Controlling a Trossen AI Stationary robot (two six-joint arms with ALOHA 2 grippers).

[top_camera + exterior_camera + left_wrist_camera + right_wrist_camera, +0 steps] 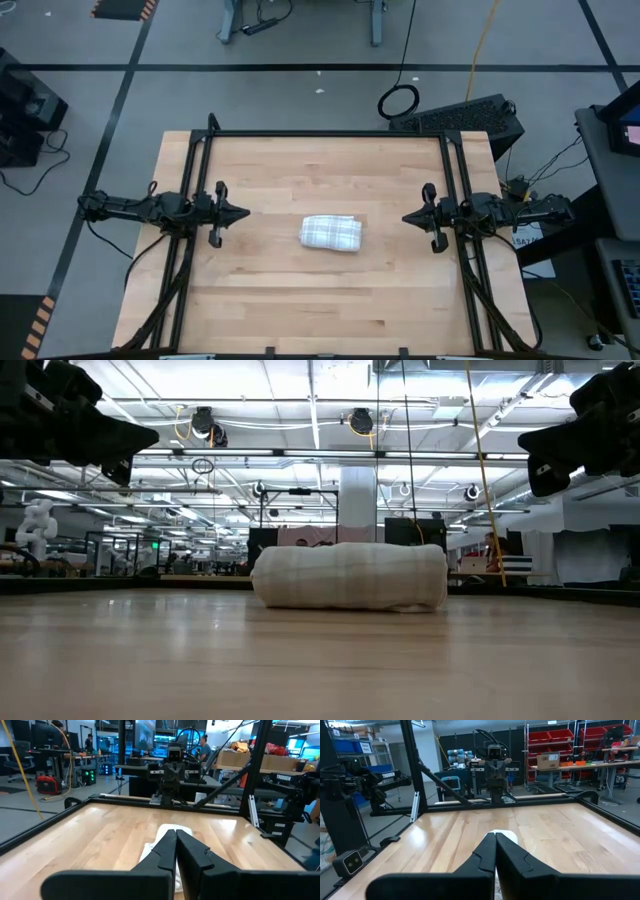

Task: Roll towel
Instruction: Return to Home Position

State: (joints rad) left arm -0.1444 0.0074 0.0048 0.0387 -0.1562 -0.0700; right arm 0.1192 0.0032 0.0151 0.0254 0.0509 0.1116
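Left gripper (175, 831) and right gripper (494, 834), each pressed together and empty, hang raised at opposite sides of the tabletop (300, 170), well apart from the rolled towel (331, 233) lying at its centre; homing well probably means parking both arms clear without brushing the roll.

At the lower centre of both wrist views, closed dark jaws hide most of the rolled white grid-checked cloth towel (149, 851). The low view's upper corners cut off the dark left arm (50, 410) and right arm (600, 415).
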